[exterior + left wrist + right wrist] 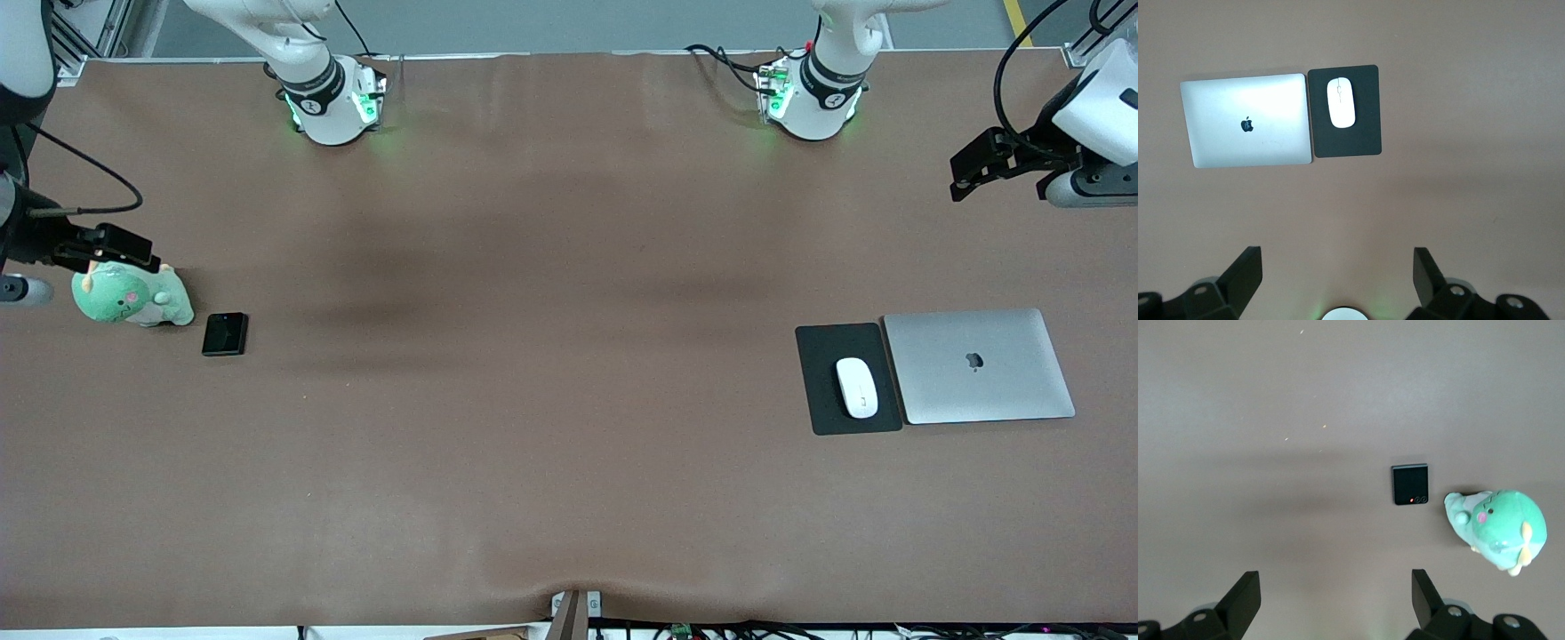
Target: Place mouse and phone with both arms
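Lying on a black mouse pad (pixel 846 380) toward the left arm's end of the table (pixel 551 356): the mouse (pixel 856 388), a small white oval, smooth and glossy, thin grey line down its middle, long axis along the pad's length. Just beside that pad, a closed silver laptop (pixel 978 366), lid up with a dark logo at centre, edges nearly touching the pad. Seen again in the left wrist view as mouse (pixel 1341 102), pad (pixel 1345 111) and laptop (pixel 1245 120) side by side.

Resting flat toward the right arm's end: the phone (pixel 224 334), small, nearly square, glossy black, tiny lenses at one corner showing in the right wrist view (pixel 1410 483). Close by, not touching, a green plush toy (pixel 132 297) with pink cheek.

Hovering over the table's end near the laptop: left gripper (pixel 978 169), fingers spread wide, holding nothing. Hanging over the plush toy: right gripper (pixel 111 249), fingers likewise wide apart and empty.
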